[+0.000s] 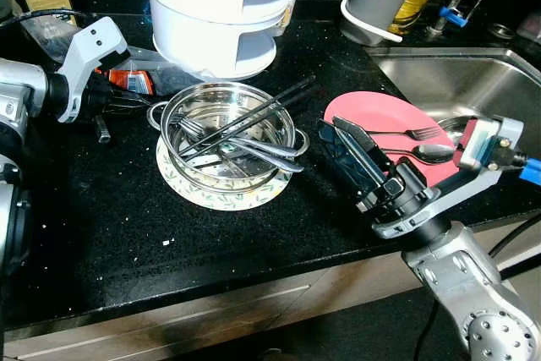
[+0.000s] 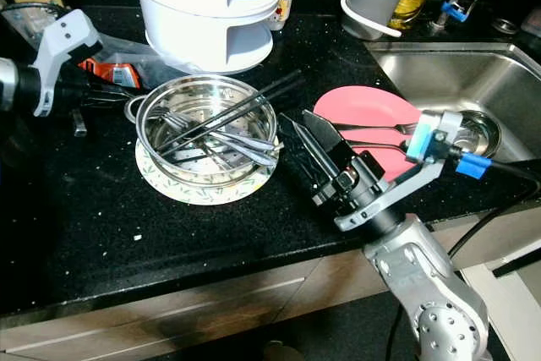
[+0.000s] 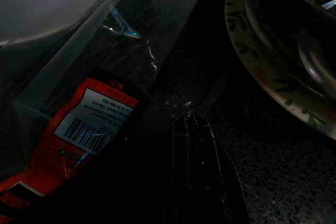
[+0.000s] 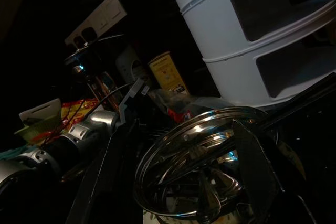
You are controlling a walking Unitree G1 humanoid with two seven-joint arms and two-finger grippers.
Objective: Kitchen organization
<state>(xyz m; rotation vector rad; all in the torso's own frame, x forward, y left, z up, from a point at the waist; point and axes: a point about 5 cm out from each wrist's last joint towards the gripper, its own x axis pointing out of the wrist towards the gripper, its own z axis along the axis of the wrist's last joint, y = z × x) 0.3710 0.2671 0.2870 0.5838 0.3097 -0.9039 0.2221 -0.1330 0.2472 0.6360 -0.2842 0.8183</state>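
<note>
Between the pink plate point(image 1: 380, 120) and the steel bowl point(image 1: 226, 134) hangs the right pincer point(image 1: 340, 134), low over the black counter point(image 1: 101, 226), its two long fingers spread apart and pinching nothing. Just ahead of its tips sits the bowl, resting on a patterned plate point(image 1: 221, 195) and loaded with forks, a spoon and a pair of black chopsticks point(image 1: 254, 112) that stick out over the rim toward the pincer. Behind it, on the pink plate, lie a fork point(image 1: 416, 133) and a spoon point(image 1: 431, 153); further back is the sink point(image 1: 456, 82). Beyond the bowl stands a white tiered container point(image 1: 215, 14).

Across the bowl, the left pincer point(image 1: 108, 95) lies among a clear wrapper with an orange label point(image 3: 89, 124); whether its fingers are spread or pressed together I cannot tell.

My reading: cutlery is being gathered into the bowl, and the right pincer is between picks. Next it would likely need to swing back to the pink plate, come down over the fork or spoon handle and close on it squarely, since thin flat metal slips easily
</note>
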